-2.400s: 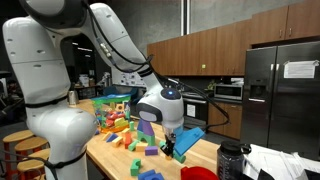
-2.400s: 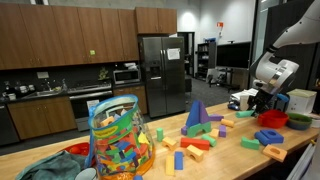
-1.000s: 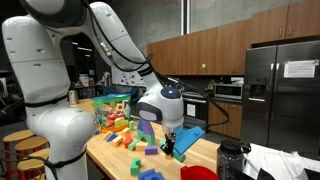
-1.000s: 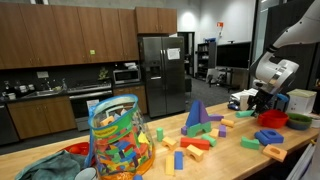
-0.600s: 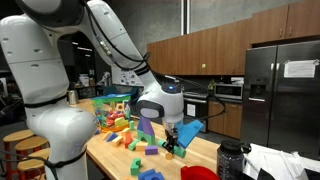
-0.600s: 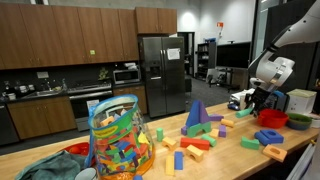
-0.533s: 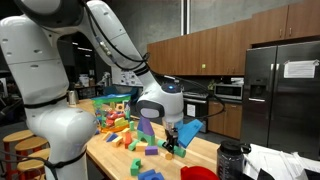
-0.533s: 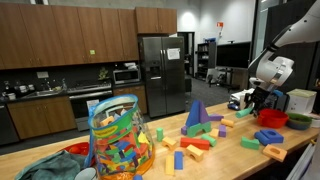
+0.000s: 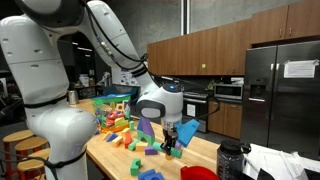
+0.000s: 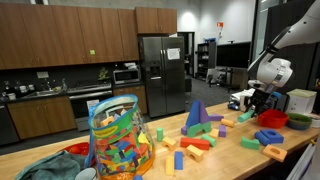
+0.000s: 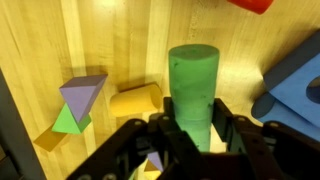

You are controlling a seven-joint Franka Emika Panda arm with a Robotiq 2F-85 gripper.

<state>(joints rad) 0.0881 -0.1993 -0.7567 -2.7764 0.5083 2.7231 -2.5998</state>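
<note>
A Franka arm's gripper point(image 11: 193, 132) clamps a green cylinder point(image 11: 192, 80) between its two fingers point(image 11: 160, 135), seen at centre frame in the wrist view, over a wooden surface point(image 11: 50, 40) strewn with toy blocks. The jaws stand partly closed, pressing the cylinder's sides near its middle, while an end juts out on either side. A yellow block point(image 11: 135, 100) lies just left of it, with a purple-and-green wedge point(image 11: 80, 100) farther left. A blue block point(image 11: 295, 85) sits at the right edge and a red object point(image 11: 250, 4) at the top. In an exterior view the gripper point(image 9: 171, 143) hangs low near the surface's right end, well apart from the clear bag of blocks point(image 10: 120, 140). Handling this well likely means an even squeeze, so the round body does not roll or tilt between the pads. Travel should be straight and slow, and the overhanging ends should stay clear of the yellow and blue neighbours.
</note>
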